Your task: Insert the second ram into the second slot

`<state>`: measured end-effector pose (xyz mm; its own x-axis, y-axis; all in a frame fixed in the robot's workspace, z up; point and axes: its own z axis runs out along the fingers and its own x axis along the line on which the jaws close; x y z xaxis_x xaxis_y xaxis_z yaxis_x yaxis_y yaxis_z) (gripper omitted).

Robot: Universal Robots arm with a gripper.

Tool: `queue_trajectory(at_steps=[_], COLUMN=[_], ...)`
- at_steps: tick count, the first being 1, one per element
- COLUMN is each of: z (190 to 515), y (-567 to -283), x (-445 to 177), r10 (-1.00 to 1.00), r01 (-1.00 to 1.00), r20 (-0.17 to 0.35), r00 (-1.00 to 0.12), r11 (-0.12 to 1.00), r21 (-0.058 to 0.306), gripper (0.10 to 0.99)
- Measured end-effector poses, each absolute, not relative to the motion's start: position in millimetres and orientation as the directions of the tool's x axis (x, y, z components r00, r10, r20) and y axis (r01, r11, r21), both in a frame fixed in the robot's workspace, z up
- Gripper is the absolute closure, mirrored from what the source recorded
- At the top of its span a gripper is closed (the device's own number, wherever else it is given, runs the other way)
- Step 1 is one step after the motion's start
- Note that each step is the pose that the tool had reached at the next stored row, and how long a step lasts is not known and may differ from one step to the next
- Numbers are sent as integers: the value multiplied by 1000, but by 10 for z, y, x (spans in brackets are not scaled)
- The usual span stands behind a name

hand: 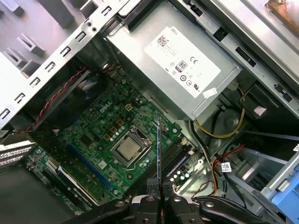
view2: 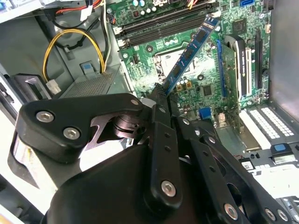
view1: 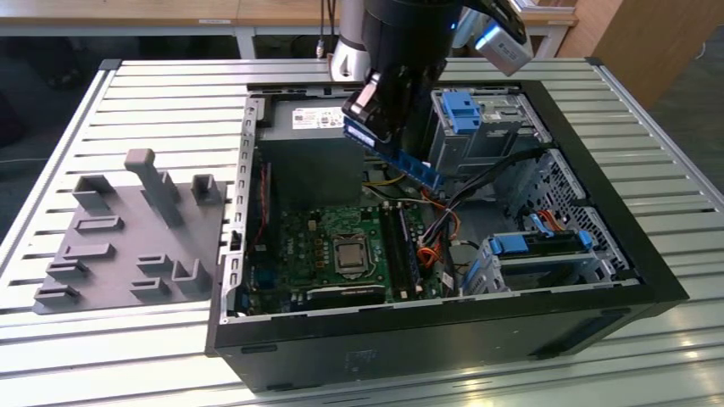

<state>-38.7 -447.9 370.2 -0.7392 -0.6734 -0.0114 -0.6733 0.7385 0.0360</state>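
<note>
My gripper (view1: 379, 127) is shut on the second ram (view1: 392, 154), a long thin blue board. It holds the ram tilted in the air above the open computer case (view1: 588, 292). In the second wrist view the ram (view2: 191, 46) sticks out from the closed fingers (view2: 161, 116) over the green motherboard (view2: 205, 79). In the first wrist view I see the ram (hand: 159, 149) edge-on, hanging above the black memory slots (hand: 175, 158) beside the processor socket (hand: 128, 148). The slots (view1: 402, 246) lie below the stick and apart from it. I cannot tell which one is the second slot.
A silver power supply (hand: 182, 60) sits at the case's far end, with yellow and red cables (hand: 219, 135) near it. Light-blue drive-bay clips (view1: 464, 110) (view1: 543, 242) stand on the exterior view's right. A grey fixture plate (view1: 125, 229) with upright holders lies on the slatted table at the left.
</note>
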Motion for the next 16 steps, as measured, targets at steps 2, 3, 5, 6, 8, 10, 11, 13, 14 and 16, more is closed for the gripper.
queue_trajectory(at_steps=[2,3,5,6,8,10,11,13,14,16], z=[3702,3702,3702,3702,3702,3702,3702,3702,3702,3702], y=[-4479,-4479,-4479,-4479,-4479,-4479,-4479,-4479,-4479,-4479], x=[-387,-387,-387,-387,-387,-387,-387,-387,-387,-387], r10=[-667,-661,-655,-652,-646,-639,-636,-630,-626,-620], r01=[-667,-661,-655,-652,-646,-639,-636,-630,-626,-620], r20=[-11,-11,-11,-11,-11,-11,-11,-11,-11,-11], r00=[-745,-750,-756,-758,-764,-769,-772,-777,-779,-785], r11=[744,750,755,758,763,768,771,776,779,784], r21=[36,36,36,36,36,36,36,36,36,36], gripper=[949,949,949,949,949,949,949,949,949,949])
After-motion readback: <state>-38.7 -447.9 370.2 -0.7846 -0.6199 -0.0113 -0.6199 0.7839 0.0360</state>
